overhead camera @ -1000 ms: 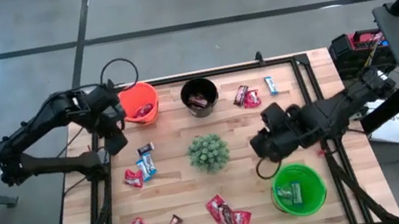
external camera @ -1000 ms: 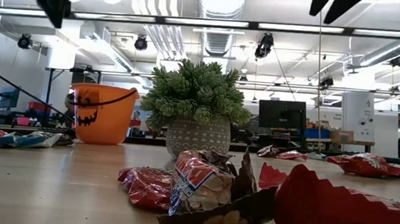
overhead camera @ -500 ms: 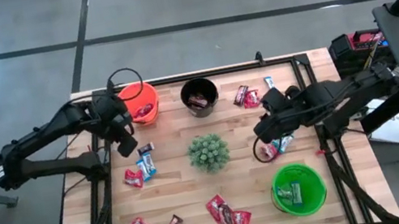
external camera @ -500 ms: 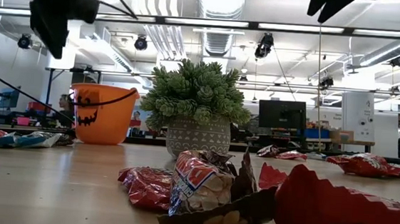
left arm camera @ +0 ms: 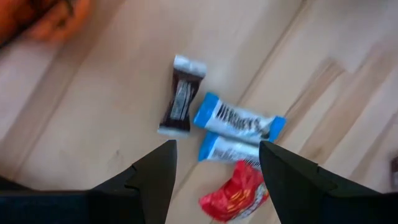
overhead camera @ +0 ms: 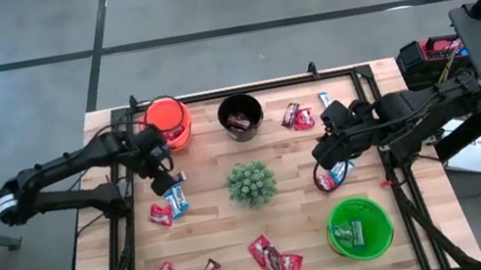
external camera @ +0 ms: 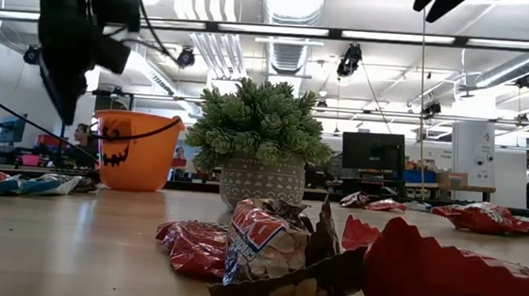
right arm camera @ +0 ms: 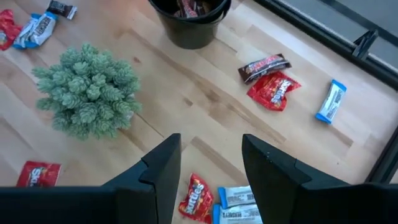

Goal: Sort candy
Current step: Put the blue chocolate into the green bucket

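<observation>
My left gripper (left arm camera: 217, 147) stands open, pointing down over a small group of candy (overhead camera: 170, 200) at the table's left: a dark brown piece (left arm camera: 180, 102), two light blue ones (left arm camera: 239, 121) and a red one (left arm camera: 236, 196), all lying flat on the wood. The gripper (external camera: 65, 104) is clear of them. At the table's right, my right gripper (right arm camera: 211, 142) hangs open and high above a red and two light blue sweets (right arm camera: 214, 202). More candy (overhead camera: 295, 115) lies at the far right, and several pieces (overhead camera: 277, 260) lie near the front edge.
An orange bucket (overhead camera: 169, 123) and a black bucket (overhead camera: 240, 115) stand at the far edge, and a green bucket (overhead camera: 360, 225) at the near right, each with candy inside. A spiky green plant ball (overhead camera: 251, 183) sits mid-table. A dark frame (overhead camera: 348, 71) borders the table.
My left gripper has come down from beside the orange bucket toward the candy group at the table's left, staying open. My right gripper has drifted a little toward the far right and rolled, uncovering the sweets below it.
</observation>
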Available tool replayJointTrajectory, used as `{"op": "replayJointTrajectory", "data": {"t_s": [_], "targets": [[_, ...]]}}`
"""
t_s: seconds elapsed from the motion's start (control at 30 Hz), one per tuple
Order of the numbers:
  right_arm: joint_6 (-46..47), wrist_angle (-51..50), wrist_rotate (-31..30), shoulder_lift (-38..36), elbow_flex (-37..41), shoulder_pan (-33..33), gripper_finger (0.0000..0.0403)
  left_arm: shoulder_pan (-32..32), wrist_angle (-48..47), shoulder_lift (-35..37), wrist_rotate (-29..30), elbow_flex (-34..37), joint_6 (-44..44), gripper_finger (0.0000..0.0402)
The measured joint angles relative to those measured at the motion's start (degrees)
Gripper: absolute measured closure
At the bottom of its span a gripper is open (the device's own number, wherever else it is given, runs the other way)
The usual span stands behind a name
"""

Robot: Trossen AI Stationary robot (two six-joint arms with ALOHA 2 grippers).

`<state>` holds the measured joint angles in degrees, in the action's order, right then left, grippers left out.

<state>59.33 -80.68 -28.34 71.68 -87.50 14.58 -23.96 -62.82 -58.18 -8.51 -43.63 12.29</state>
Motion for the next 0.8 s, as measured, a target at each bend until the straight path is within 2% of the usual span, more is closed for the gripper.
{"op": "replayJointTrajectory", "data": {"t_s": [0.27,0.5,0.7,0.8], "targets": [[2.17,0.46,0.29,0.03,0.0,0.01,0.0241,0.17,2.45,-1.44,0.35,3.16,-5.36,0.0194],[3.71,1.26,0.28,0.5,0.0,0.01,0.0241,0.28,2.87,-1.11,-0.49,3.25,-6.67,0.0208],[3.72,4.36,0.28,0.61,0.0,0.01,0.0241,0.54,3.79,-1.19,-2.1,3.22,-4.29,0.0212],[3.72,4.86,0.28,0.61,0.0,0.01,0.0241,1.57,3.94,-1.33,-3.11,3.18,0.23,0.0212]]}}
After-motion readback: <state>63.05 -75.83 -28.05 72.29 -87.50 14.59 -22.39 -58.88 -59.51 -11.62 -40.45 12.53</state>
